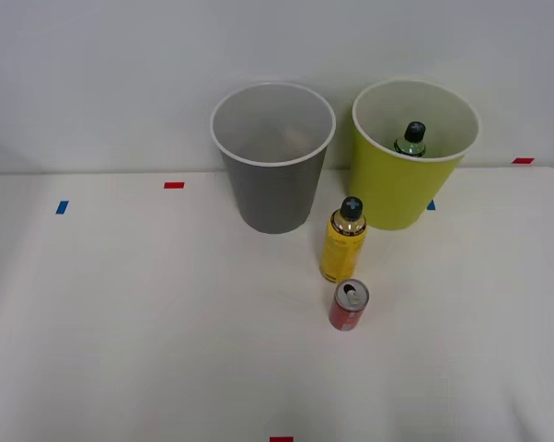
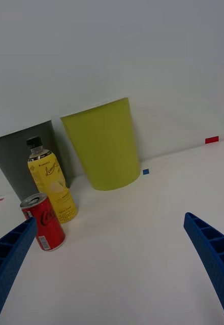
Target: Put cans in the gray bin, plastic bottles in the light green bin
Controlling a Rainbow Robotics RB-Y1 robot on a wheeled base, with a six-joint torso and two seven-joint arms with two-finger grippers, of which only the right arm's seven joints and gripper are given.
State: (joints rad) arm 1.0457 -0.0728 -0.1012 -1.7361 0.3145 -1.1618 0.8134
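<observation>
Right gripper [image 2: 112, 264] hovers low over the table [image 1: 121, 322], fingers spread wide, holding nothing. Red can [image 2: 43, 222] stands upright just beside the yellow bottle [image 2: 52, 180]. Dark green bottle [image 1: 410, 139] stands inside the light green bin [image 1: 401, 198]; gray bin [image 1: 273, 193] adjacent.

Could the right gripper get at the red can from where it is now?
Probably yes. The right gripper is open, and the red can stands upright on the table with bare cloth between it and the fingers. The yellow bottle stands close behind it, so a low, careful grasp looks wise.
</observation>
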